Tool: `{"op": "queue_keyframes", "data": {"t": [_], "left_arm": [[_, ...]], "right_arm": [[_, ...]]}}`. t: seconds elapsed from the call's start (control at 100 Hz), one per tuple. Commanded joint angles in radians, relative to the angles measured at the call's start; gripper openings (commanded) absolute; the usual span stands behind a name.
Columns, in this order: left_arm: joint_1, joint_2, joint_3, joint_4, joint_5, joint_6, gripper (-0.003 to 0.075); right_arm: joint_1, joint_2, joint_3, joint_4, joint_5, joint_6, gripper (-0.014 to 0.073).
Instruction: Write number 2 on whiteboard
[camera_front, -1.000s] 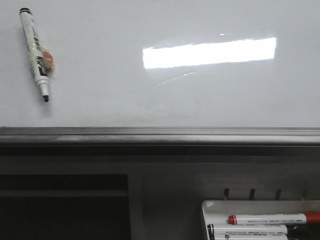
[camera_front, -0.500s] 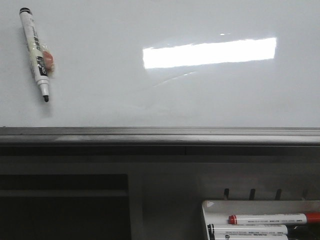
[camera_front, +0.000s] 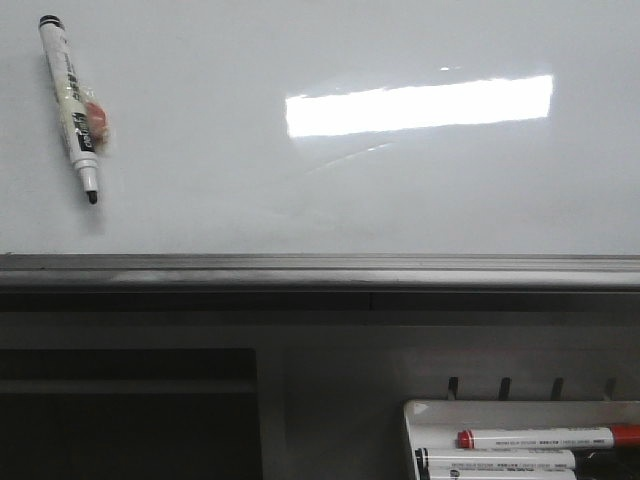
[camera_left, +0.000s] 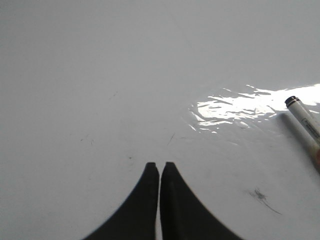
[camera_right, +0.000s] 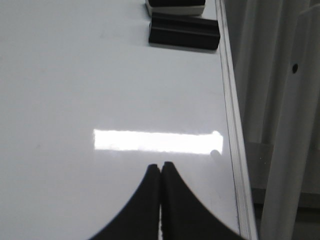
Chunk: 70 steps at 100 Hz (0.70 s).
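Note:
The whiteboard (camera_front: 300, 190) fills the upper front view, glossy white with a bright rectangular reflection; no number 2 shows on it. A white marker with a black uncapped tip (camera_front: 72, 105) lies on the board at the upper left, tip pointing down; its capped end shows in the left wrist view (camera_left: 305, 122). My left gripper (camera_left: 160, 164) is shut and empty over bare board (camera_left: 100, 75), apart from the marker. My right gripper (camera_right: 161, 164) is shut and empty over the board (camera_right: 100, 75) near its metal edge. Neither gripper shows in the front view.
A grey metal rail (camera_front: 320, 268) runs along the board's bottom edge. A white pen tray (camera_front: 425, 410) at the lower right holds a red marker (camera_front: 545, 438) and black-capped markers. Two black erasers (camera_right: 184, 31) sit on the board far from my right gripper.

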Motion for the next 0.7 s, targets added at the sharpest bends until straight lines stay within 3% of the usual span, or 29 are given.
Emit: {"op": "queue_keyframes", "data": {"t": [0.0,0.11,0.19,0.31,0.49,0.63,0.69], "left_arm": [[0.003,-0.027,0.010,-0.030,-0.093,-0.004,-0.0020],[0.003,-0.027,0.007,-0.151,-0.104,-0.013,-0.0020],[0.003,-0.027,-0.010,-0.254,-0.077,-0.013,-0.0021],[0.003,-0.004,-0.102,-0.262,0.122,-0.013,-0.0021],[0.003,0.090,-0.278,-0.262,0.350,-0.013,-0.0020],[0.000,0.142,-0.362,-0.267,0.401,0.029,-0.0018],[-0.003,0.150,-0.371,-0.334,0.389,0.069,0.0020]], "right_arm": [[0.000,-0.022,0.025,-0.009,-0.070,-0.006,-0.0071],[0.000,-0.022,-0.003,-0.005,0.013,0.087,-0.0071],[0.000,-0.013,-0.072,-0.002,0.235,0.117,-0.0071],[0.000,0.042,-0.208,0.081,0.486,0.117,-0.0071],[0.000,0.167,-0.363,0.092,0.733,0.117,-0.0071],[0.000,0.219,-0.417,0.151,0.809,0.117,-0.0071],[0.000,0.219,-0.417,0.165,0.806,0.117,-0.0071]]}}
